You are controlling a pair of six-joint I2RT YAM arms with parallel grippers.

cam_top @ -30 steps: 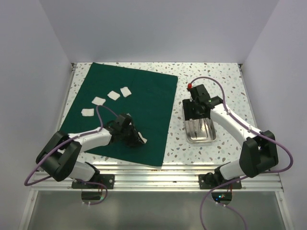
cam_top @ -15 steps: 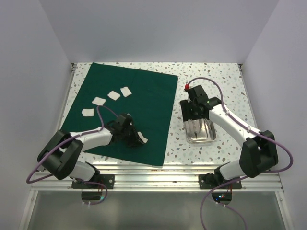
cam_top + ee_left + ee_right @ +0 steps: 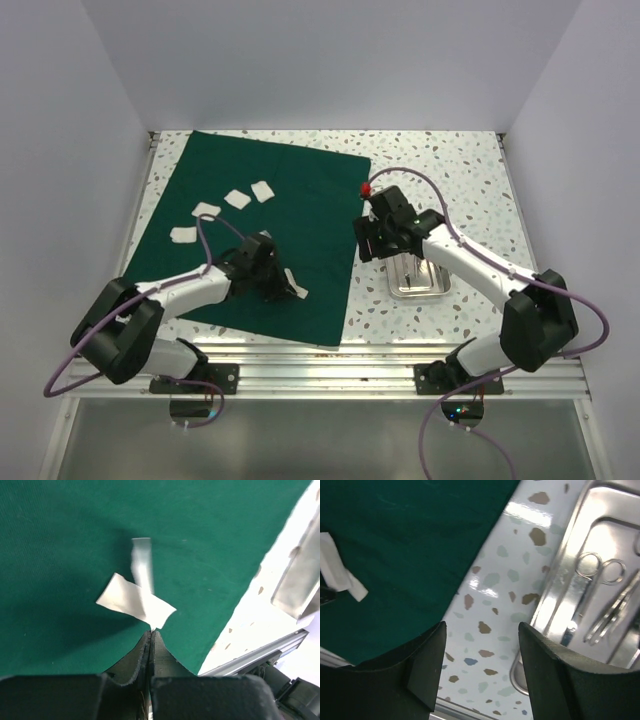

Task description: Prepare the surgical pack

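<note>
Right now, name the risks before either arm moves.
1. The left gripper pinches only a corner of the gauze square; it may slip free when lifted.
2. Those jaws close right at the green drape and may snag it.
3. The open right gripper hangs beside the steel tray; a sideways move could knock it.
</note>
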